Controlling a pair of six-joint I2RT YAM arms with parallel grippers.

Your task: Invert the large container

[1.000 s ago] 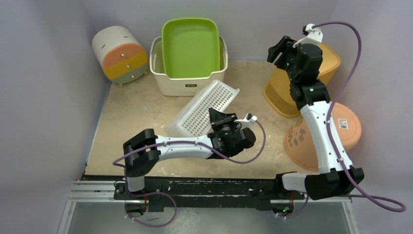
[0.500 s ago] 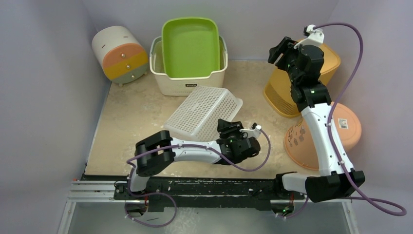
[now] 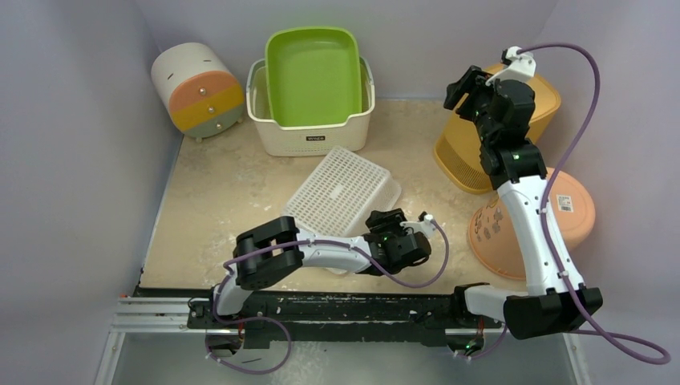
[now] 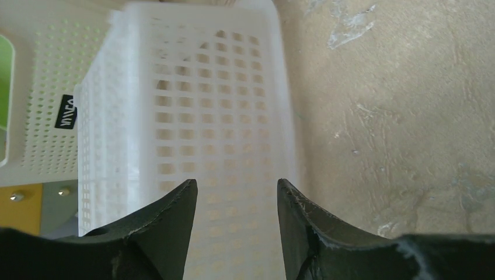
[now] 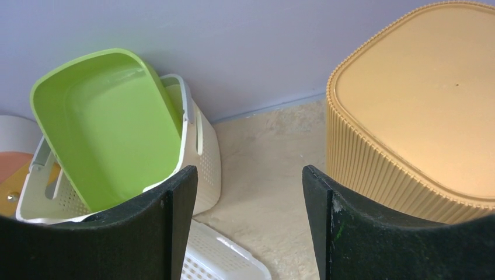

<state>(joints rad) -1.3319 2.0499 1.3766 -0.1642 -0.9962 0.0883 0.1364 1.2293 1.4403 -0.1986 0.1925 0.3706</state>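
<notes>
The large container, a white perforated basket [image 3: 341, 192], lies bottom-up on the table's middle, its gridded base facing up. My left gripper [image 3: 385, 220] sits low at the basket's near right edge. In the left wrist view the left gripper [image 4: 236, 184] is open, and the basket's [image 4: 198, 105] wall fills the space ahead of and between the fingers without being clamped. My right gripper [image 3: 459, 84] hangs high at the back right, open and empty. In the right wrist view the right gripper [image 5: 250, 172] points nearly level toward the back wall, with a corner of the basket [image 5: 216, 256] at the bottom of the view.
A cream bin [image 3: 311, 132] holding a green tub [image 3: 313, 72] stands at the back. A round drawer unit [image 3: 196, 88] sits back left. An upturned yellow ribbed basket [image 3: 461, 156] and an orange pot [image 3: 561, 212] lie on the right.
The white basket tipped from standing on its edge to lying flat, bottom-up. My left gripper opened, let go of it and drew back toward the near right. The right arm barely moved.
</notes>
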